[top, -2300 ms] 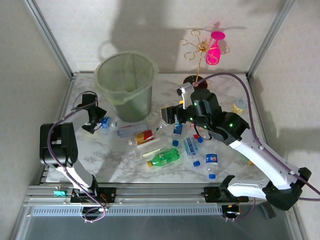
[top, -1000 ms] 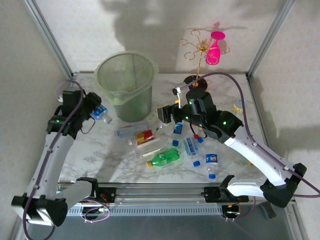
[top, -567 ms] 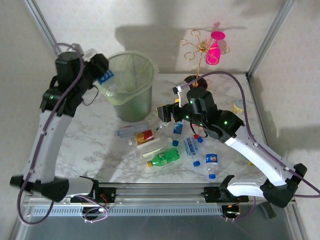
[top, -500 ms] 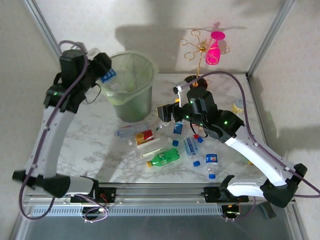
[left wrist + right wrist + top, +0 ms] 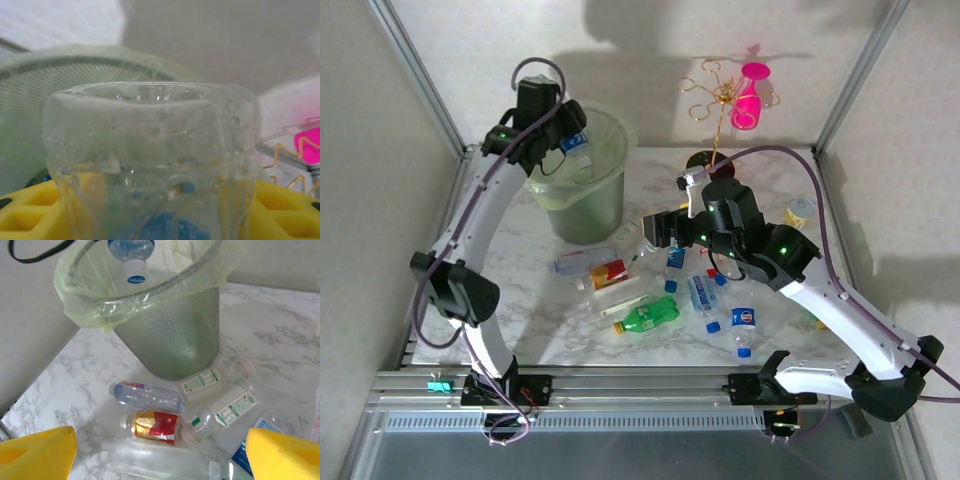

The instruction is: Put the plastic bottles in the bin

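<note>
Over bin [image 5: 582, 205], left gripper [image 5: 563, 141] clamps clear bottle [image 5: 150, 140], blue label on; right gripper [image 5: 160, 452] agape, empty.

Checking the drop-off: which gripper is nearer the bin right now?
Left. The left gripper holds a bottle above the bin mouth; the right gripper hovers open over loose bottles beside the bin.

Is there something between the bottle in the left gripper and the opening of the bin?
Nothing visible stands in the way. The left gripper holds the bottle with its cap end over the open mouth of the bin, and no object lies between them.
</note>
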Action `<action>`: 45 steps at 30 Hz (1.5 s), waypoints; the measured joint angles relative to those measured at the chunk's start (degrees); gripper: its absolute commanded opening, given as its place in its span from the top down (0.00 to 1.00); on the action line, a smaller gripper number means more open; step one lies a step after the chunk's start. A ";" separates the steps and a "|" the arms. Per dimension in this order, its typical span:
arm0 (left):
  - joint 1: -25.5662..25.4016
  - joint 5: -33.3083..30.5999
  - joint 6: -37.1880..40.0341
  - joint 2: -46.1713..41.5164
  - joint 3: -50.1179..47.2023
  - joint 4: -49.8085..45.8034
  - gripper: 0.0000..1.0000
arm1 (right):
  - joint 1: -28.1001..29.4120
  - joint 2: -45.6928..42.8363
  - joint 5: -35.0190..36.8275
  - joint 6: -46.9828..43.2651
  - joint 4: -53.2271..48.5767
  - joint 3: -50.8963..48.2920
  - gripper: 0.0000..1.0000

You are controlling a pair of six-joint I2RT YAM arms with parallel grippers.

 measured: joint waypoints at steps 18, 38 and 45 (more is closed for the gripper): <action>-1.97 1.53 0.17 9.88 -6.01 1.31 0.46 | 0.00 -0.68 -0.02 1.51 -0.83 -0.07 0.12; -2.38 2.23 -0.20 11.56 -3.74 1.38 0.24 | 0.02 -2.45 0.44 1.49 -0.81 -0.44 0.12; -4.02 0.72 0.00 4.61 -4.04 0.37 0.27 | 0.00 -3.26 3.87 1.46 -1.86 -0.44 0.13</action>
